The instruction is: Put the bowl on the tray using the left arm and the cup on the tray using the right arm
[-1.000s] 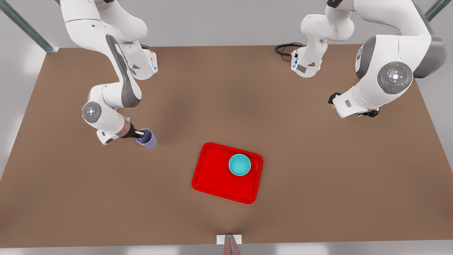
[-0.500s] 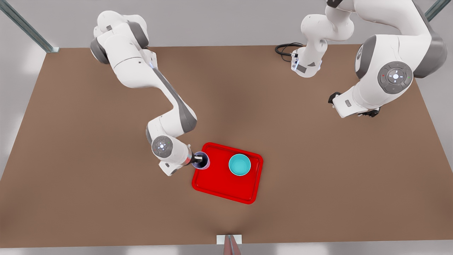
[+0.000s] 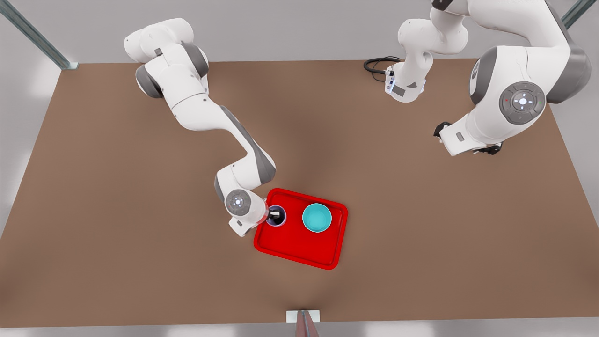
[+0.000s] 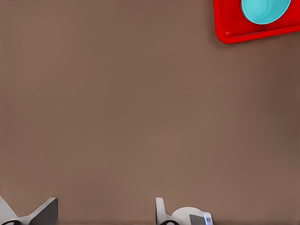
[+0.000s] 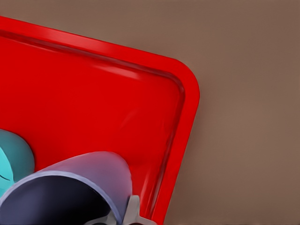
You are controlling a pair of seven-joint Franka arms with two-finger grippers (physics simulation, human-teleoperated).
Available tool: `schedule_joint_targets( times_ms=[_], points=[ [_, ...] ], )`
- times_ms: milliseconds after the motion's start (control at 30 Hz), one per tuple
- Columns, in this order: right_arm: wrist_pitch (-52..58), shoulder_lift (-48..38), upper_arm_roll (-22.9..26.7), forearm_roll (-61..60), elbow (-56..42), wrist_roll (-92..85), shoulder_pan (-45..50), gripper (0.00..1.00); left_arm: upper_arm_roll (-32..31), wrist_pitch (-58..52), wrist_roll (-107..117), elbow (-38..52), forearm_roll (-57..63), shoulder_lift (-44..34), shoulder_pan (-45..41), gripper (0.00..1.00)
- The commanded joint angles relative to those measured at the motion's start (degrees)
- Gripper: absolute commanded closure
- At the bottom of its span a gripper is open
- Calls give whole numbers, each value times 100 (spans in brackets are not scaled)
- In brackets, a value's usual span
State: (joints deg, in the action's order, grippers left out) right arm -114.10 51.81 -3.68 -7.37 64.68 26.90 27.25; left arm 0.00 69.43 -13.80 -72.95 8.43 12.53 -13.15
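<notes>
There is no writing or brand name to read on anything.

In the front view, a brown table (image 3: pixel 140 262) holds the red tray (image 3: pixel 290 248), near the middle and toward the near edge. The teal bowl (image 3: pixel 317 217) sits in the tray, on its far right part. The purple cup (image 3: pixel 276 216) is over the tray's far left part, just beside the bowl but not touching it. The right gripper (image 3: pixel 273 215) is at the cup. One finger goes down inside the cup and the other is outside it, so the fingers pinch the cup's wall. This arm reaches in from the front view's far left. The other arm is on the front view's right, well apart from the tray, and it waits there. The left gripper (image 3: pixel 486 150) is tucked under that arm's wrist, and I cannot tell if its fingers are apart or together. A black cable (image 3: pixel 374 64) lies at the far edge by that arm's base.

In the left wrist view, there is mostly brown table. One corner of the tray (image 4: pixel 229 33) shows, with part of the bowl (image 4: pixel 265 10) in it.

In the right wrist view, the cup (image 5: pixel 101 176) is very close, with its dark inside open to us. A gray fingertip (image 5: pixel 132 213) presses on its rim. The tray's rim (image 5: pixel 187 108) curves around a corner beside the cup. A bit of the bowl (image 5: pixel 14 157) shows on the other side of the cup.
</notes>
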Motion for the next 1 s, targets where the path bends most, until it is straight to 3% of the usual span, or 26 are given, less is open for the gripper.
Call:
schedule_joint_targets(
  times_ms=[0,33,67,133,167,500,667,767,833,900,967],
  points=[
    [11,4,-1,17,10,8,-9,79,0,0,0,0,0,3,5,0],
    [11,4,-1,25,62,-18,0,79,0,0,0,0,0,3,-3,0],
    [11,4,-1,34,106,-53,-9,68,0,0,0,-9,0,12,-3,0],
    [28,22,-1,25,124,-27,-9,13,0,0,0,-9,0,21,-3,0],
    [37,22,-9,25,115,-27,-9,0,0,9,0,-9,0,30,-3,0],
    [309,-57,-62,17,80,26,-158,0,0,18,0,0,0,47,-3,0],
    [266,-830,-176,34,448,474,-351,0,-9,26,9,0,-26,47,-3,0],
    [160,-3000,-194,96,2232,-96,-1792,0,-26,35,96,18,-246,82,-3,0],
    [1310,-4319,-431,377,2646,-457,-2952,0,-18,35,132,9,-316,109,-3,0],
    [2690,-4531,473,377,2260,-1336,-2945,0,-26,9,123,18,-307,100,-3,0],
    [3219,-4241,738,421,1583,-1591,-2777,0,-26,26,132,9,-307,161,-3,0]
  ],
)
